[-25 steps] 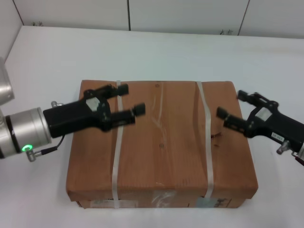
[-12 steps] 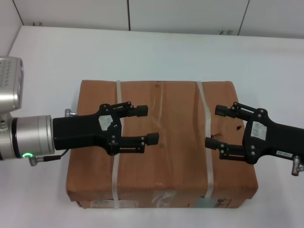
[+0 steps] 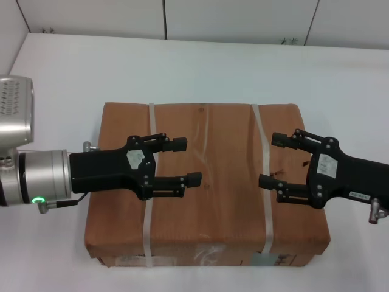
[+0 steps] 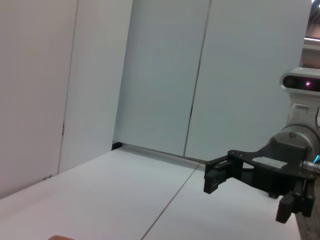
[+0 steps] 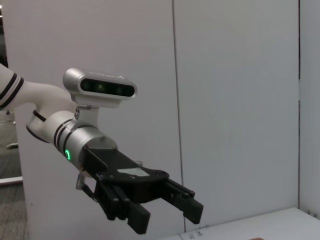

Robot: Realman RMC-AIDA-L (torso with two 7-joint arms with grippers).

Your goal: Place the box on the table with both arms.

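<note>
The brown paper-wrapped box (image 3: 206, 188) lies flat on the white table (image 3: 200, 67), with two whitish straps across its top and labels on its near side. My left gripper (image 3: 186, 161) is open, above the box's left half beside the left strap. My right gripper (image 3: 272, 160) is open, above the box's right half, over the right strap. The two grippers face each other, neither touching the box as far as I can tell. The left wrist view shows the right gripper (image 4: 212, 177). The right wrist view shows the left gripper (image 5: 167, 212).
The white table extends well beyond the box on the far side and to both sides. A wall with pale panels (image 3: 237, 18) stands along the table's far edge. The box's near edge lies close to the table's front.
Both grippers have moved inward over the box top and turned to face each other. In the last half second they barely shifted.
</note>
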